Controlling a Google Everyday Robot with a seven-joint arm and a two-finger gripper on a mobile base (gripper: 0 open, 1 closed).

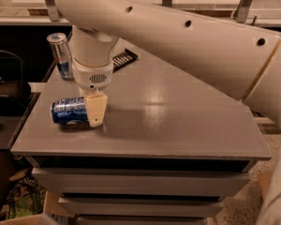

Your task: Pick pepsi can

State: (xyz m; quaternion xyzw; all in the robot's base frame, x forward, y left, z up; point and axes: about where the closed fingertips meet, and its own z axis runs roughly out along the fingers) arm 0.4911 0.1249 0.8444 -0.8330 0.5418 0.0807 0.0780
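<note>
The pepsi can (68, 110) is dark blue with white print and lies on its side near the front left of the grey table (178, 121). My gripper (96, 110) hangs from the white arm and is down at the can's right end. Its cream tip covers that end of the can. I cannot tell whether it touches the can.
A taller slim silver-and-blue can (61, 55) stands upright at the table's back left corner. A flat black object (124, 57) lies at the back edge behind the arm. The big white arm (187, 36) spans the upper right. Drawers sit below the tabletop.
</note>
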